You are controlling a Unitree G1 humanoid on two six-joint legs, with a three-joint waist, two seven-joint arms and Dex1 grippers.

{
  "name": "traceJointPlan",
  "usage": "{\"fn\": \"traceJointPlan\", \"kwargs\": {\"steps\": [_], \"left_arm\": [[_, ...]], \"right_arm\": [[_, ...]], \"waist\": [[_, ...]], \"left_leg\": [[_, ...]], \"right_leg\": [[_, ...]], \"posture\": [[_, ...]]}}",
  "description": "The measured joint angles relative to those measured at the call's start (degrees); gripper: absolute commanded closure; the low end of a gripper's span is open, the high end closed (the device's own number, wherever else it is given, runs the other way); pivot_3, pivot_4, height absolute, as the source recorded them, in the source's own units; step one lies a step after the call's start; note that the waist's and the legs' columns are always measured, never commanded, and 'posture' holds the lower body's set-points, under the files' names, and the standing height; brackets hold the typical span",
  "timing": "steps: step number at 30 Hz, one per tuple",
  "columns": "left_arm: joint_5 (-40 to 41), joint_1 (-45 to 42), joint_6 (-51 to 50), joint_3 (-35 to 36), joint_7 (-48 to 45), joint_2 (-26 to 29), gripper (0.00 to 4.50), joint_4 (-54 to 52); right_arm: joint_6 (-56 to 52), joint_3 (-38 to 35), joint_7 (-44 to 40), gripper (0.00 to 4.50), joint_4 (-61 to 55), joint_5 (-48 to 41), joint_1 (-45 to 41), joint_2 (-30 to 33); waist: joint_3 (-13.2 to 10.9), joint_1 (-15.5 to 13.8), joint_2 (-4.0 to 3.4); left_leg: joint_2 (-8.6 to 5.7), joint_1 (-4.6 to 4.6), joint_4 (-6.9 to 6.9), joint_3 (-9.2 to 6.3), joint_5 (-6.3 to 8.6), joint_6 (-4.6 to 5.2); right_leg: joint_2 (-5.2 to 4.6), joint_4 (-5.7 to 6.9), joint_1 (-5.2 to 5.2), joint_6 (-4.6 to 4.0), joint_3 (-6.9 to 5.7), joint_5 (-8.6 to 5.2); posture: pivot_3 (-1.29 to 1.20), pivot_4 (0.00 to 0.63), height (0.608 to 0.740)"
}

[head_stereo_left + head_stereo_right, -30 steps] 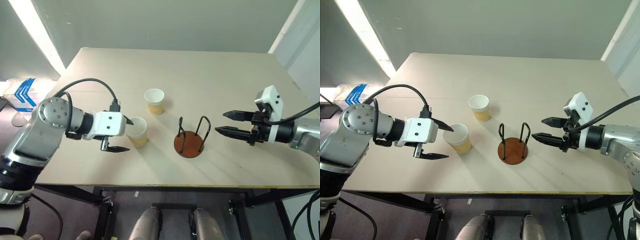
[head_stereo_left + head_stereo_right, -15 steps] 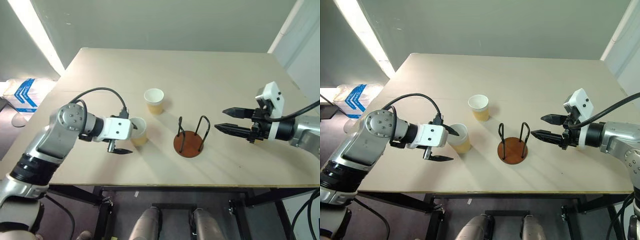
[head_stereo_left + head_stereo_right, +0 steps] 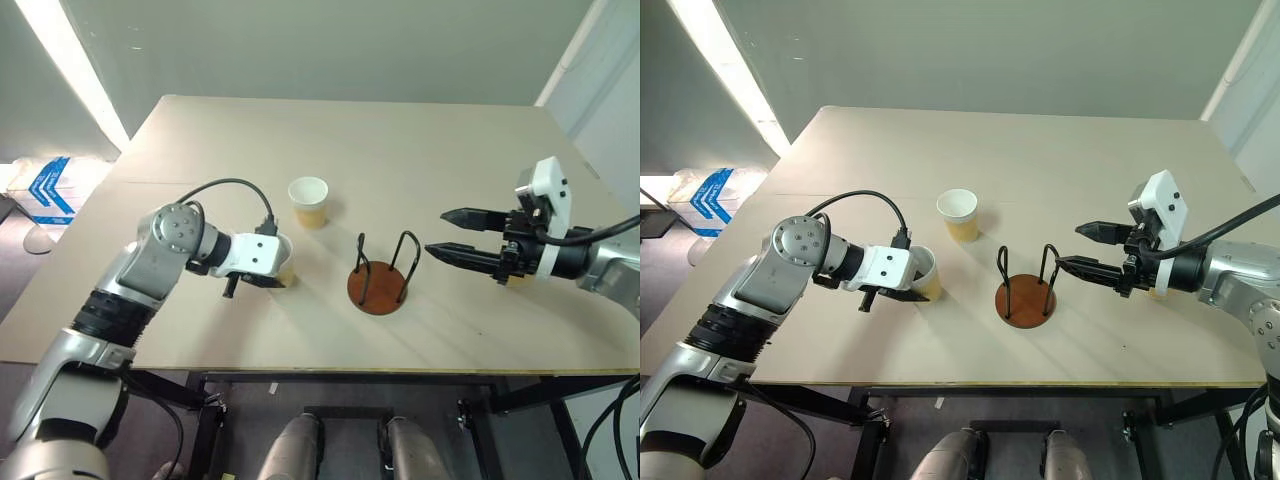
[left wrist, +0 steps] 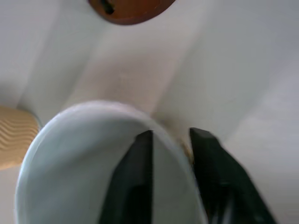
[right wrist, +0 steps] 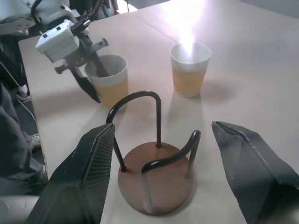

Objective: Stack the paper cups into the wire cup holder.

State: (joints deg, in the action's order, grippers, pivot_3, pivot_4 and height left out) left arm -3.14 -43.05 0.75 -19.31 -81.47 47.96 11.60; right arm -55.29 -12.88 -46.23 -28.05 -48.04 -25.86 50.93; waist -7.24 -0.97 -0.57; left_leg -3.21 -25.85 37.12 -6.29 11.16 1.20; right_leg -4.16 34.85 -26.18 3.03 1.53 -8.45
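Note:
Three tan paper cups stand on the table (image 3: pixel 400 140), one mostly hidden behind my right gripper. My left gripper (image 4: pixel 172 135) is shut on the wall of the nearer paper cup (image 5: pixel 110 81), one finger (image 4: pixel 138 177) inside the rim and the other outside. This cup stands upright on the table, left of the wire cup holder (image 3: pixel 378 288). Another paper cup (image 3: pixel 308 201) stands free farther back. My right gripper (image 3: pixel 437 232) hovers open just right of the holder, pointing at it, with nothing between its fingers. The holder's brown base is bare.
The table's front edge runs close below the holder and the held cup. A blue and white bag (image 3: pixel 50 185) lies on the floor off the left side. Dark cloth of a person (image 5: pixel 14 154) shows off the near left side of the table.
My left gripper has moved right and down onto the nearer cup, and its fingers have closed from wide open onto the cup's rim. The right gripper has stayed in place.

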Motion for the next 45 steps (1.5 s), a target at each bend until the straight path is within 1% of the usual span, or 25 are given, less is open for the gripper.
{"fn": "traceJointPlan", "kwargs": {"steps": [1,8,13,16,20,25,30,35,40,42,45], "left_arm": [[0.9,-0.4,-0.3,0.0,-1.0,-0.1,4.42,0.0],[8.1,-2.3,-7.8,1.4,-6.2,-0.5,4.42,-2.0],[15.6,-7.2,-16.2,3.9,-8.4,-0.6,4.42,-5.5],[20.4,-10.1,-19.5,4.4,-8.7,0.8,4.42,-7.3],[26.7,-14.9,-21.7,3.4,-8.8,3.5,4.42,-7.6],[33.7,-22.4,-22.1,-1.0,-8.9,3.8,4.42,-6.8],[36.5,-28.0,-20.2,-6.9,-8.9,0.7,4.42,-2.0],[36.4,-32.8,-14.5,-12.0,-8.9,-4.3,4.42,5.9],[34.4,-35.3,-8.9,-16.7,-9.0,-12.0,4.42,15.0],[34.1,-35.4,-7.2,-18.3,-9.0,-13.2,4.42,16.4],[32.6,-35.5,-4.1,-20.3,-9.0,-15.0,4.42,18.3]], "right_arm": [[0.2,0.0,-0.1,0.98,-0.2,-0.1,0.0,0.1],[0.8,0.0,-1.1,0.98,-1.2,-2.3,-0.8,1.6],[2.4,-0.3,-3.3,0.98,-2.6,-2.5,0.3,4.1],[2.5,-1.4,-5.6,0.98,-4.6,-4.2,2.9,5.6],[3.4,-3.2,-8.3,0.98,-6.6,-4.7,6.9,8.3],[4.0,-4.3,-8.7,0.98,-8.0,-4.9,8.5,9.2],[4.2,-6.7,-6.7,0.98,-8.8,-6.0,9.6,9.1],[4.1,-9.4,-3.1,0.98,-11.2,-8.0,12.5,8.3],[3.5,-12.5,0.6,0.98,-13.9,-10.5,16.4,7.9],[3.5,-13.2,2.1,0.98,-15.1,-11.4,16.9,7.8],[3.5,-13.8,4.0,0.98,-15.9,-12.7,18.3,7.8]], "waist": [[0.0,0.0,0.00],[0.0,0.0,0.00],[0.0,-0.2,0.01],[0.0,-0.2,0.01],[0.0,-0.2,0.01],[0.0,-0.2,0.01],[0.0,-0.3,0.01],[0.0,-0.4,0.01],[0.0,-0.7,0.00],[0.0,-0.6,-0.01],[0.0,-0.6,-0.01]], "left_leg": [[0.00,-0.01,0.00,0.00,0.00,0.01],[0.00,-0.05,0.04,0.01,-0.02,0.02],[-0.01,-0.10,0.07,0.01,-0.02,0.05],[-0.01,-0.12,0.07,0.04,-0.02,0.07],[-0.01,-0.12,0.07,0.07,-0.01,0.08],[-0.04,-0.10,0.12,0.08,0.01,0.14],[-0.06,-0.13,0.22,0.08,0.01,0.20],[-0.06,-0.18,0.30,0.11,0.06,0.32],[-0.06,-0.37,0.85,0.17,0.16,0.19],[-0.07,-0.43,0.95,0.29,0.39,0.44],[-0.07,-0.46,1.06,0.38,0.46,0.44]], "right_leg": [[0.00,0.00,0.00,0.02,0.00,0.01],[0.00,-0.02,0.00,0.09,0.00,0.05],[-0.01,-0.07,0.01,0.12,-0.01,0.05],[-0.01,-0.10,0.01,0.18,-0.01,0.02],[-0.02,-0.13,0.02,0.25,0.01,-0.02],[-0.05,-0.21,0.11,0.35,0.05,0.03],[-0.08,-0.30,0.18,0.53,0.05,0.11],[-0.08,-0.50,0.27,0.82,0.07,0.17],[-0.08,-0.60,0.38,1.38,0.07,0.28],[-0.09,-0.75,0.38,1.62,0.16,0.34],[-0.11,-0.87,0.45,1.85,0.18,0.32]], "posture": [[0.00,0.150,0.740],[0.00,0.150,0.740],[0.00,0.150,0.740],[0.00,0.150,0.740],[0.00,0.150,0.740],[0.00,0.150,0.740],[0.00,0.150,0.740],[0.00,0.150,0.740],[0.00,0.150,0.740],[0.00,0.150,0.740],[0.00,0.150,0.740]]}}
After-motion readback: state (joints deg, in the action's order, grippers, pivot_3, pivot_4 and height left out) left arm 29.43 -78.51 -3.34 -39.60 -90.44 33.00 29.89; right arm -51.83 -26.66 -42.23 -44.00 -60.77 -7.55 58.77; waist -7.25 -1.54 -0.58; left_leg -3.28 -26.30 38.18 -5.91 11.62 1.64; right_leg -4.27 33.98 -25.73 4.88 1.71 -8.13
